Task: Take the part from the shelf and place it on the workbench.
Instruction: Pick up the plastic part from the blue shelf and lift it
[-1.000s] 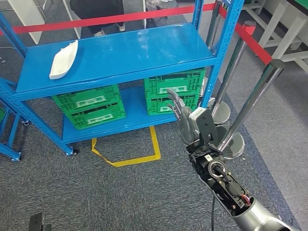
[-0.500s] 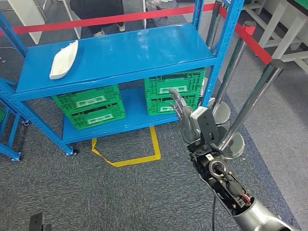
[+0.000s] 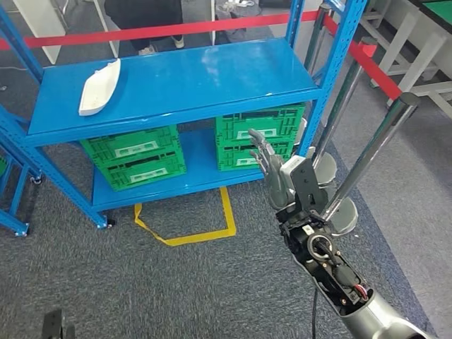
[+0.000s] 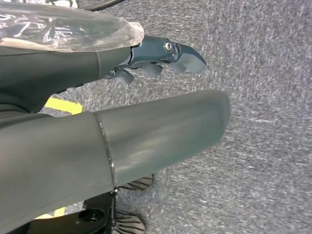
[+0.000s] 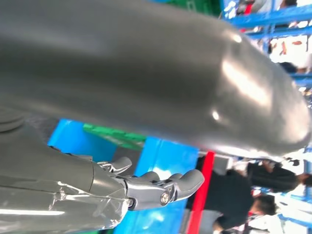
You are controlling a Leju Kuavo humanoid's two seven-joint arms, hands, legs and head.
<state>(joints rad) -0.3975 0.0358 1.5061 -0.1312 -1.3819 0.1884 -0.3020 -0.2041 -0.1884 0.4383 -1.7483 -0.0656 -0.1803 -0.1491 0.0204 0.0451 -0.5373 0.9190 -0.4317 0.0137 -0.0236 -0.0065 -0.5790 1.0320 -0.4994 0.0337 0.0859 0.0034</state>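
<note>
The white curved part (image 3: 99, 88) lies on the left end of the blue shelf's (image 3: 213, 78) upper board. My right hand (image 3: 269, 169) is raised in front of the shelf's right side, well to the right of and below the part, fingers spread and holding nothing. In the right wrist view the right hand (image 5: 147, 185) has its fingers (image 5: 184, 181) stretched toward the shelf. My left hand (image 4: 110, 131) hangs over the grey carpet with its fingers (image 4: 165, 51) extended and nothing in it.
Green crates (image 3: 133, 155) (image 3: 256, 134) sit on the lower shelf board. A yellow tape square (image 3: 186, 229) marks the carpet in front. Chrome posts (image 3: 373, 152) with a red belt (image 3: 368, 60) stand close by my right arm. A person (image 3: 144, 14) stands behind the shelf.
The whole picture has shifted slightly, so the camera has moved. My right hand keeps nearly the same raised pose, and the part has not moved on the shelf.
</note>
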